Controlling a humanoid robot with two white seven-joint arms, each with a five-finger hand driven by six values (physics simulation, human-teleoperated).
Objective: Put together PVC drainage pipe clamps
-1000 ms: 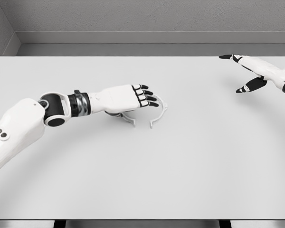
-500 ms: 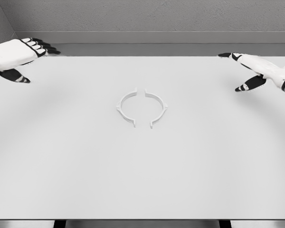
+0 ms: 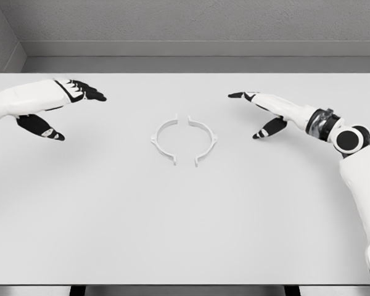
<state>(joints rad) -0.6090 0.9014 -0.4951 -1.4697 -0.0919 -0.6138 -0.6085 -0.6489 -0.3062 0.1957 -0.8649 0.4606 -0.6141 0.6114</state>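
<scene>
Two white half-ring clamp pieces lie on the table's middle, facing each other with small gaps between their ends: the left half (image 3: 163, 141) and the right half (image 3: 205, 142). My left hand (image 3: 61, 105) hovers at the left, well clear of them, fingers spread and empty. My right hand (image 3: 259, 111) reaches in from the right, fingers extended toward the right half, a short way off from it and holding nothing.
The white table (image 3: 185, 234) fills the view, with a grey wall behind its far edge. Nothing else lies on it.
The left hand left the clamp halves, swung to the far left corner, then came back partway. The right hand moved from the far right corner toward the centre.
</scene>
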